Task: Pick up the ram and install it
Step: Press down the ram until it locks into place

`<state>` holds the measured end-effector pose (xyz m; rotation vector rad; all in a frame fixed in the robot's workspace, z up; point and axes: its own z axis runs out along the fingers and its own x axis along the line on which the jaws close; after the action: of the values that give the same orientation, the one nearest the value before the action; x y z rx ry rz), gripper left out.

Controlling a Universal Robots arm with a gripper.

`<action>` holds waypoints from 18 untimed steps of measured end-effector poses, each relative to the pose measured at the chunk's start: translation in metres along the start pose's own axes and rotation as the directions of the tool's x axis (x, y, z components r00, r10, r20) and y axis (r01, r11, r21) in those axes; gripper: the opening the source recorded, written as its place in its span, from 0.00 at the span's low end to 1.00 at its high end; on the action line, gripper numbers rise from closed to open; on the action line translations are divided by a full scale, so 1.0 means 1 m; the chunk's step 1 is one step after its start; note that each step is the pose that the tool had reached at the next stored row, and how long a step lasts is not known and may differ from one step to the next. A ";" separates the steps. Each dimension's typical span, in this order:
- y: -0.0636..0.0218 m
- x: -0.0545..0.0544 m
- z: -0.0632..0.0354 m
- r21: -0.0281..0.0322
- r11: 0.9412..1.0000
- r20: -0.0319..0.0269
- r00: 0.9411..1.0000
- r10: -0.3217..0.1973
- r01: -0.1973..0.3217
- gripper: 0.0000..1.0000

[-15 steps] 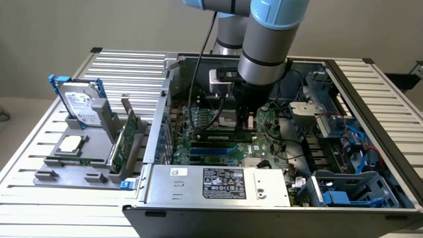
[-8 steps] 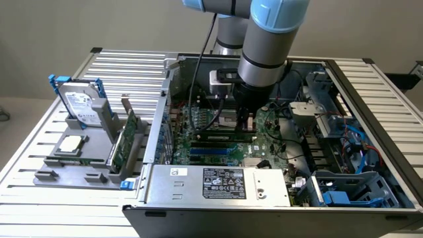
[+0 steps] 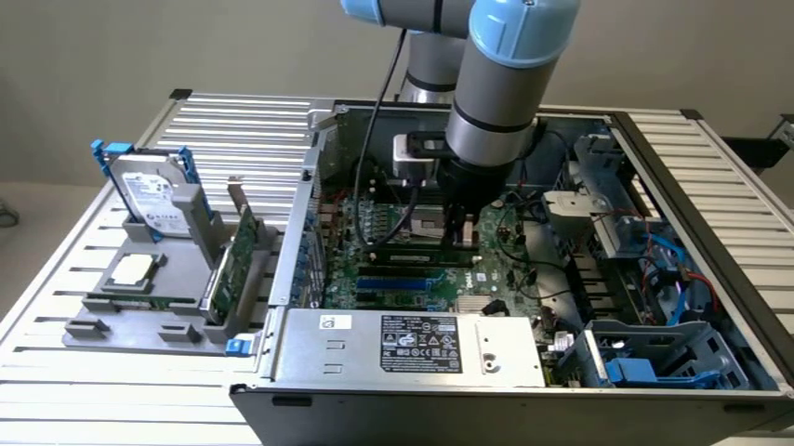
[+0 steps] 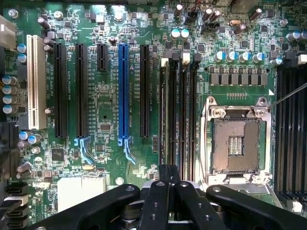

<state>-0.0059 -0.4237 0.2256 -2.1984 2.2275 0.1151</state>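
One ram [image 3: 419,252] seated in motherboard [image 4: 110,103], one tool [image 4: 169,178] closed

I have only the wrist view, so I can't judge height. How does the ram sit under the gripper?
Observer: The ram lies level at the tips of the shut gripper, low over the board. I can't tell whether it is seated.
Operator: Anything outside the case?
Observer: A hard drive with blue rails stands upright in a grey holder, on the exterior view's left.
Operator: Anything else there?
Observer: A green card stands in the same holder, between the drive and the case.
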 end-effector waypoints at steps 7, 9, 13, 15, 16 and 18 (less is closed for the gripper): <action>0.0001 0.000 -0.0028 0.000 1.000 0.011 1.000 0.014 -0.014 0.11; 0.0007 0.000 -0.0070 -0.002 1.000 0.013 1.000 0.015 -0.015 0.11; 0.0049 -0.001 -0.0113 -0.008 1.000 0.017 1.000 0.015 -0.015 0.11; 0.0082 -0.001 -0.0124 -0.013 1.000 0.018 1.000 0.015 -0.015 0.11; 0.0100 -0.001 -0.0127 -0.016 1.000 0.019 1.000 0.015 -0.015 0.11; 0.0133 -0.001 -0.0135 -0.021 1.000 0.020 1.000 0.016 -0.015 0.11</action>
<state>-0.0186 -0.4236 0.2397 -2.1801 2.2432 0.1610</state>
